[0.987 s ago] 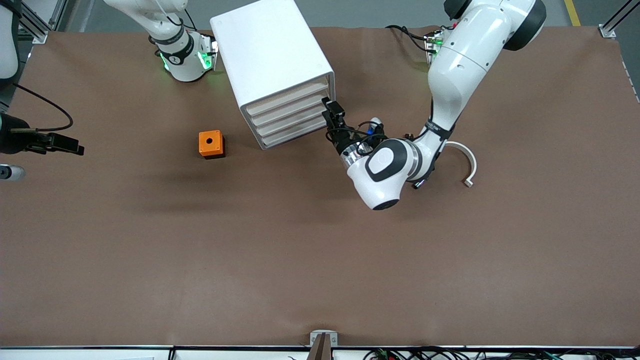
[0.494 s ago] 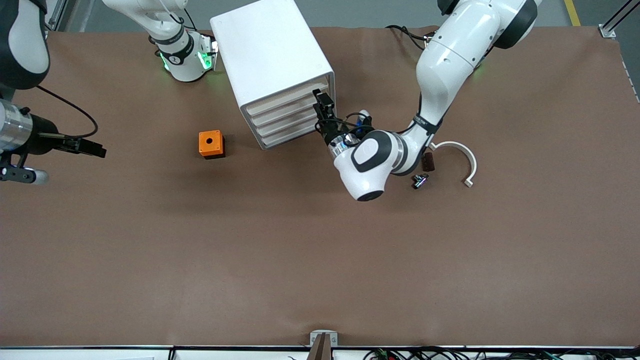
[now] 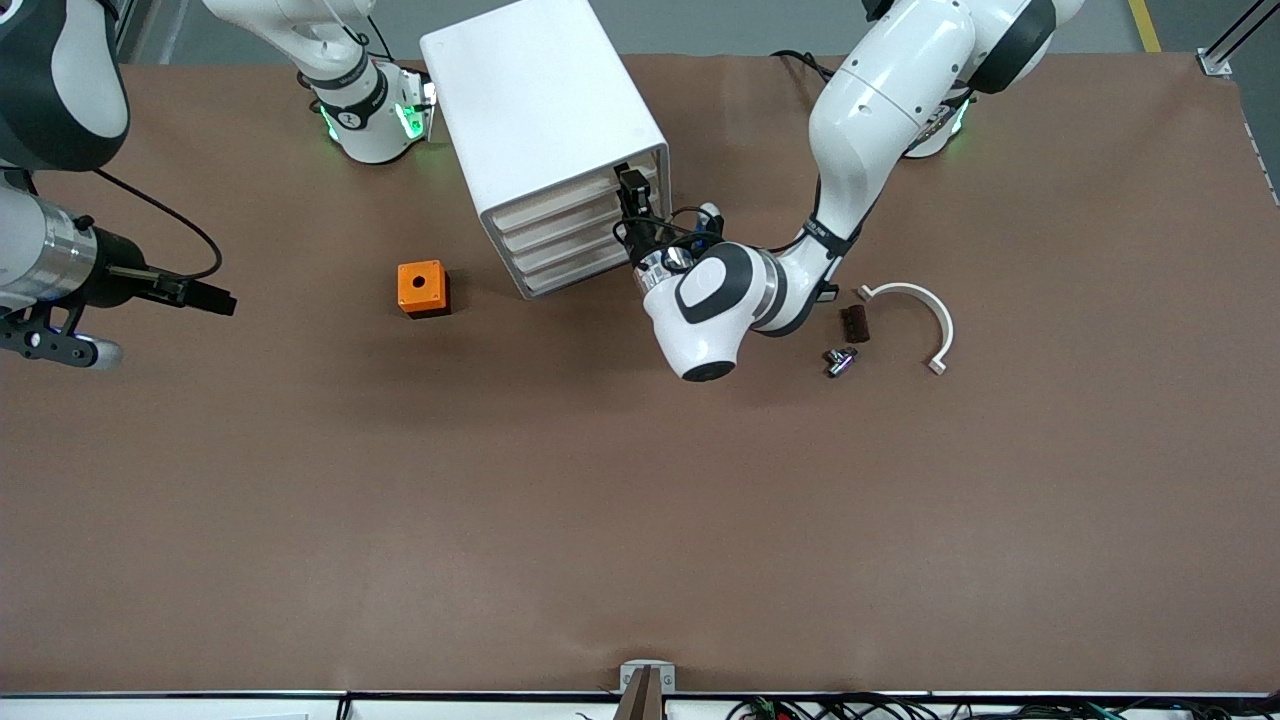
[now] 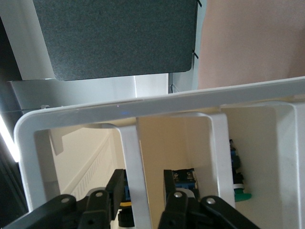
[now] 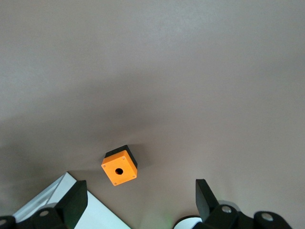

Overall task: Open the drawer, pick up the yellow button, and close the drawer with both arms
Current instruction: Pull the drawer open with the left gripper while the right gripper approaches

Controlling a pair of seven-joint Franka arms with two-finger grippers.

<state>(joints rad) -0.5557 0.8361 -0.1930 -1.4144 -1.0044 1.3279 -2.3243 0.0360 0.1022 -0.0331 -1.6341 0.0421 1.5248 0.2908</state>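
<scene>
The left tool (image 3: 632,192) is sitting at the drawer cabinet (image 3: 545,130) front, fingers (image 4: 174,188) straddling a white handle bar (image 4: 136,176), not visibly clamping. The right tool (image 3: 205,296), fingers apart, is moving over the desk (image 3: 600,500) beside the cabinet. The button cannot be made out.

right arm (image 3: 60,60) cropped at frame edge, drawer contents mostly hidden

My left arm (image 3: 880,110) reaches down from its base and bends at the wrist, so the left gripper (image 3: 632,195) points toward the right arm's end of the table. In the left wrist view its fingers (image 4: 116,188) stand a narrow gap apart, a thin white bar between them. My right arm (image 3: 50,90) moves at the table's edge, the right gripper (image 3: 205,297) pointing down, its fingers (image 5: 76,200) spread wide and holding nothing.
</scene>
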